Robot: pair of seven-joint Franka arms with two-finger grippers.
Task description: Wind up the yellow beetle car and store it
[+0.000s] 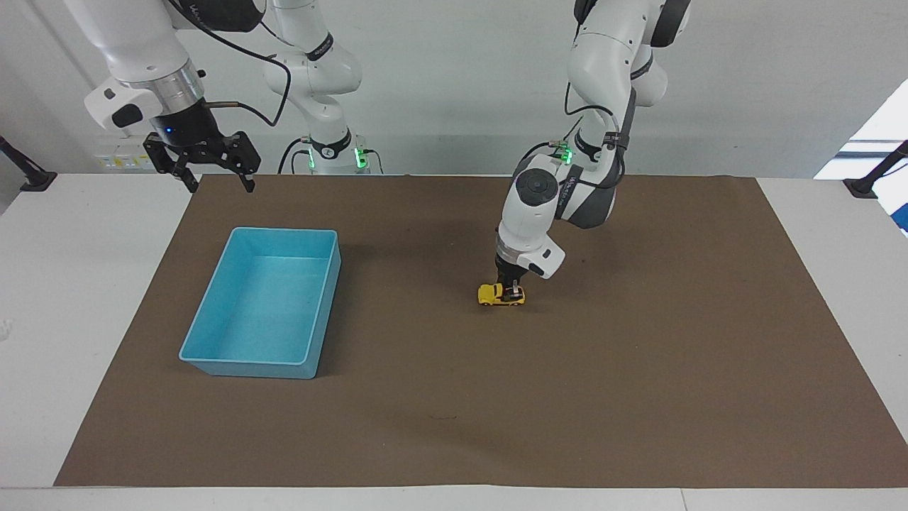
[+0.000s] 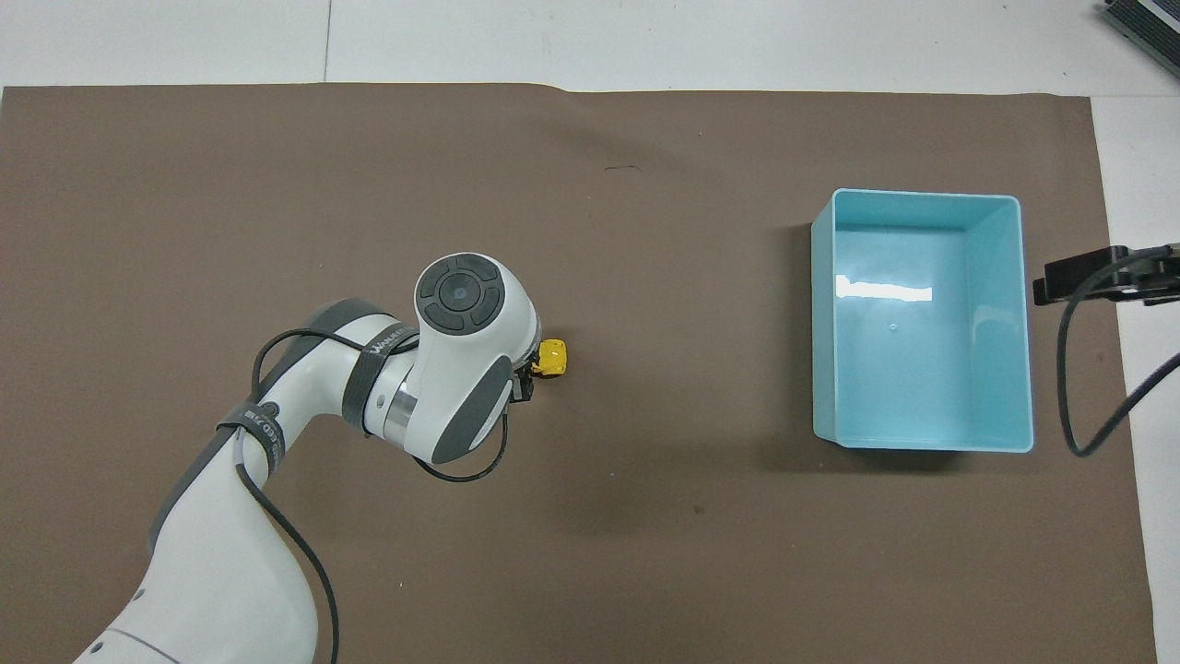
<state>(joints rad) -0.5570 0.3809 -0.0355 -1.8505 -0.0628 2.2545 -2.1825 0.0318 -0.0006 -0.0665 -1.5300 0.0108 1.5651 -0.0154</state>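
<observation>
The yellow beetle car (image 1: 492,294) stands on the brown mat near the middle of the table. My left gripper (image 1: 513,290) comes straight down on it and is shut on the end of the car that points toward the left arm's end of the table. In the overhead view only the car's (image 2: 555,357) other end peeks out from under the left wrist, which hides the fingers. My right gripper (image 1: 211,176) waits open in the air over the mat's edge by the right arm's base, holding nothing.
A light blue bin (image 1: 245,368) sits on the mat toward the right arm's end, well apart from the car; its wall (image 2: 922,444) shows in the overhead view too. The brown mat (image 1: 638,397) covers most of the white table.
</observation>
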